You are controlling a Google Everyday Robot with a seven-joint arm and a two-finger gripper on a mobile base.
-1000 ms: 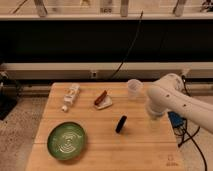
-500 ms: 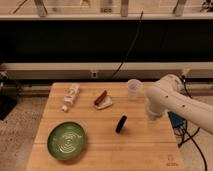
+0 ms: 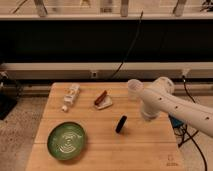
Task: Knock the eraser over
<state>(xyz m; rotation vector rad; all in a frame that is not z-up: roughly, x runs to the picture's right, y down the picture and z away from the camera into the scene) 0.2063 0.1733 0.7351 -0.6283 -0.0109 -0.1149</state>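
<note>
- Front left of the wooden table [image 3: 107, 152], the green plate [image 3: 66, 141] sits.
- Mid-table, the eraser [image 3: 121, 124] stands on edge, leaning a little.
- Right of it and apart, the gripper [image 3: 146, 116] hangs at the white arm's end; whether it's open, cannot tell.
- Further back, a red-brown stick [image 3: 102, 97] and a clear cup [image 3: 133, 89].

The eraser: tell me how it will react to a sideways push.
The eraser appears to stand on a thin edge, so a light nudge will probably tip it. Being a small flat slab, it should drop flat rather than roll, and it likely weighs little. The tool is just to its right.
</note>
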